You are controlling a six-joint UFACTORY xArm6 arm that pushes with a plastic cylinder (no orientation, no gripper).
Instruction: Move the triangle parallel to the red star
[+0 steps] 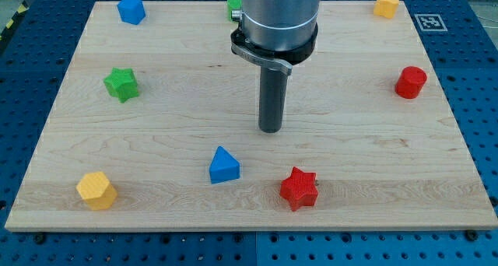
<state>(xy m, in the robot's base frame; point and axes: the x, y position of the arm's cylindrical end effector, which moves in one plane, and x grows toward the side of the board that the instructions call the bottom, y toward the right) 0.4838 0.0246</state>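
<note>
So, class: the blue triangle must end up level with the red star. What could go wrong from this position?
1. My tip stands above and to the right of the blue triangle; an off-centre push may spin it rather than slide it.
2. The red star lies close by at the triangle's right, so a rightward push could knock it away.

Pale wooden board [156, 118] on blue perforated table [475, 79], evenly lit
</note>
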